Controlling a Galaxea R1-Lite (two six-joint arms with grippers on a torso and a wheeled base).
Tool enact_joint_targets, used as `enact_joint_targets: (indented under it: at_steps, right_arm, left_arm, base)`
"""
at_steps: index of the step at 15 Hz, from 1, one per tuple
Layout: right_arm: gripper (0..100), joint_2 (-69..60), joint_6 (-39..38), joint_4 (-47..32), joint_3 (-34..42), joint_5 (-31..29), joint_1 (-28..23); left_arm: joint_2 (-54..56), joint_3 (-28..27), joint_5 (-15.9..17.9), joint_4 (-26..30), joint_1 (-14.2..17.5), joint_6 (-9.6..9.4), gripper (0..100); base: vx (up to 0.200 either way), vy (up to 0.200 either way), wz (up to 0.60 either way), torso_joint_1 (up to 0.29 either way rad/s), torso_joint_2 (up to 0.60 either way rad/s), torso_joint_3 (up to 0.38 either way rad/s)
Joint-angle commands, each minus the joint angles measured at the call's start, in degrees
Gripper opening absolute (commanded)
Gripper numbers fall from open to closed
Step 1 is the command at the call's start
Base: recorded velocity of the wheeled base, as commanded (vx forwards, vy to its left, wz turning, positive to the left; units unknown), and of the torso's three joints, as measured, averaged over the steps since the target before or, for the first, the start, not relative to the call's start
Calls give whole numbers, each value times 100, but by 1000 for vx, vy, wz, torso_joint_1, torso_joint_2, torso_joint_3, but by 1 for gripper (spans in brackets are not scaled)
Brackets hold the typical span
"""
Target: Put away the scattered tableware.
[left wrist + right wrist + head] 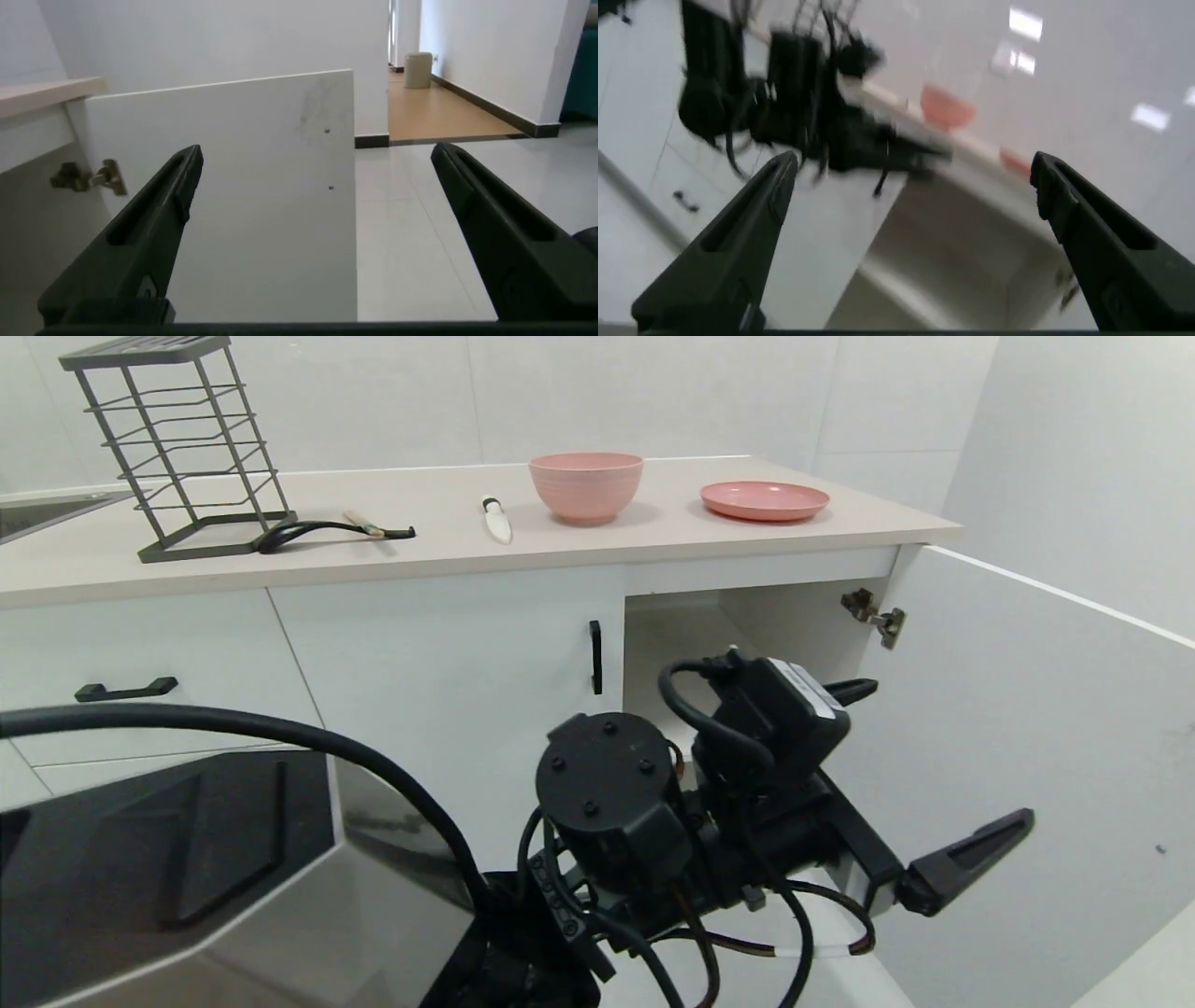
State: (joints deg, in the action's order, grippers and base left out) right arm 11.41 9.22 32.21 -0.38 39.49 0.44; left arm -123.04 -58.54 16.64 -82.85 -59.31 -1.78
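Pink bowl (585, 485) and plate (765, 499) are still sitting out, high above the left pincer (950, 751), which is hanging open and empty.

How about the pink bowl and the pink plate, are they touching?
Apart. The head view shows a bare strip of counter between the pink bowl and the pink plate.
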Motion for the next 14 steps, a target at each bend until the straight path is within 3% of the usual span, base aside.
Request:
enact_joint_targets:
  at_steps: [1,2,4,6,8,11,12,13,14]
  right_arm:
    - [100,-825,-104,-690,-76,-468,-193]
    - [100,-825,-359,-1041,-6,-1224,-193]
    - [100,-930,-429,-1946,38,-2006,-97]
    - [100,-1141,-421,-2922,38,-2428,-53]
    - [100,-1141,-465,-2957,20,-2744,-53]
    - [100,-1132,-966,-2983,11,-3140,-53]
    - [100,-1141,-1018,-2983,11,-3149,-53]
    - [100,-1141,-1036,-2975,11,-3158,-53]
    - [100,-1141,-966,-2983,20,-3509,-61]
  left_arm:
    - [483,519,6,-144,244,2,100]
    - [817,985,6,-232,376,2,100]
    - [1230,1600,67,-293,543,2,100]
    - [1573,2145,85,-478,710,2,100]
    - [2030,2734,85,-636,1009,2,100]
    - [2917,3463,296,-645,1756,-7,100]
    - [3462,3929,437,-636,2213,-7,100]
    - [3620,4087,445,-636,2362,-7,100]
    - [4244,4667,454,-619,2846,-7,100]
  base:
    - [0,0,0,0,0,0]
    - [0,0,0,0,0,0]
    - [0,0,0,0,0,0]
    - [0,0,0,0,0,0]
    - [0,0,0,0,0,0]
    - [0,0,0,0,0,0]
    - [0,0,0,0,0,0]
    - [0,0,0,0,0,0]
    - [0,0,0,0,0,0]
